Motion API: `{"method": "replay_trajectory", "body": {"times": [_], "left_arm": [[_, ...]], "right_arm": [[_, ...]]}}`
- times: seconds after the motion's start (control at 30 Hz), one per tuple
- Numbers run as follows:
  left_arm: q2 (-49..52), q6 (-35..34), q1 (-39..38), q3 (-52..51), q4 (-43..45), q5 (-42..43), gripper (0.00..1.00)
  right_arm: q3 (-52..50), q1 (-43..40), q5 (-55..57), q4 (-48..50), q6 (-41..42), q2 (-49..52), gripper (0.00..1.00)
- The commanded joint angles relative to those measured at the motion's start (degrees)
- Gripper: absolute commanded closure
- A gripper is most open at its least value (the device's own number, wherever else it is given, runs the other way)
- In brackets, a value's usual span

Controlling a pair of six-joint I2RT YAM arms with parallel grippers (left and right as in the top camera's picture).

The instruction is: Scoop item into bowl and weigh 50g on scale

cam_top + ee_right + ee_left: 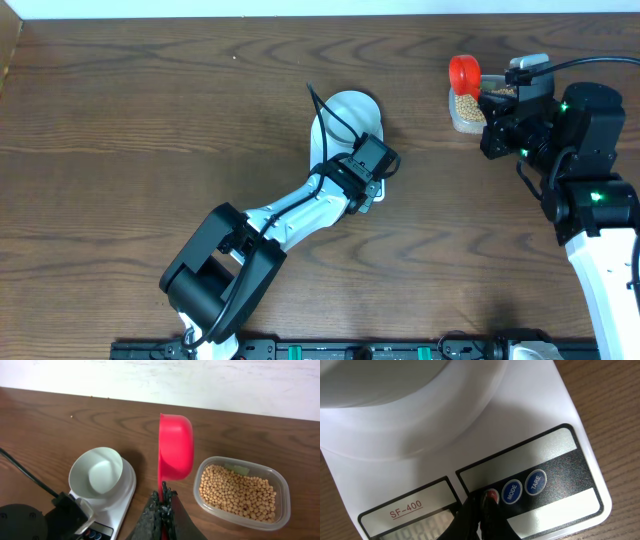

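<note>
The white scale [555, 415] lies mid-table, with the empty pale bowl [348, 108] standing on it; both show in the right wrist view, scale [125, 497] and bowl [97, 472]. My left gripper [481, 507] is shut, its tips resting on the red button beside the blue MODE and TARE buttons. My right gripper [164, 497] is shut on the handle of a red scoop [176, 446], held on edge above the table between the scale and a clear tub [285, 491] of beige beans [237, 491]. From overhead the scoop [463, 72] is at the tub's left end.
The tub of beans [470, 105] sits at the back right under my right arm. A black cable [330, 115] loops from the left arm over the bowl's edge. A pale wall [160, 380] bounds the table's far side.
</note>
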Motion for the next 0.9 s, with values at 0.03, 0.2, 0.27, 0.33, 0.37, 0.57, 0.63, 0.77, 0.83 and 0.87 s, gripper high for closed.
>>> {"method": "replay_trajectory", "body": {"times": [0.03, 0.2, 0.27, 0.33, 0.37, 0.57, 0.63, 0.77, 0.83, 0.87], "left_arm": [[2.27, -0.66, 0.68, -1.01, -0.48, -0.31, 0.93], [-0.26, -0.66, 0.66, -0.39, -0.04, -0.26, 0.93], [-3.96, -0.68, 0.66, 0.26, -0.20, -0.26, 0.93], [-9.03, -0.63, 0.61, 0.66, -0.11, -0.28, 0.93], [-12.13, -0.57, 0.61, 0.66, 0.04, -0.28, 0.93], [-30.34, 5.90, 0.66, 0.63, -1.99, -0.31, 0.92], [-34.62, 8.11, 0.70, 0.63, -4.76, -0.28, 0.92], [-38.42, 9.66, 0.68, 0.63, -10.43, -0.31, 0.93], [-38.56, 9.68, 0.70, 0.63, -13.22, -0.33, 0.93], [-38.29, 9.64, 0.70, 0.61, -14.49, -0.31, 0.93]], "right_arm": [[1.33, -0.33, 0.04, 0.15, -0.72, 0.02, 0.99], [1.33, -0.33, 0.04, 0.28, -0.72, 0.02, 0.99], [1.33, -0.33, 0.04, 0.33, -0.72, 0.02, 0.99], [1.33, -0.33, 0.07, 0.33, -0.74, 0.02, 0.99], [1.33, -0.33, 0.04, 0.33, -0.72, 0.02, 0.99], [1.33, -0.33, -0.28, 0.68, -1.44, 0.02, 0.99], [1.33, -0.33, -2.21, 0.68, -3.98, 0.02, 0.99], [1.33, -0.33, -4.35, 0.72, -6.80, 0.02, 0.99], [1.33, -0.33, -6.40, 0.70, -9.66, 0.02, 0.99], [1.33, -0.33, -8.39, 0.72, -11.28, 0.02, 0.99]]}}
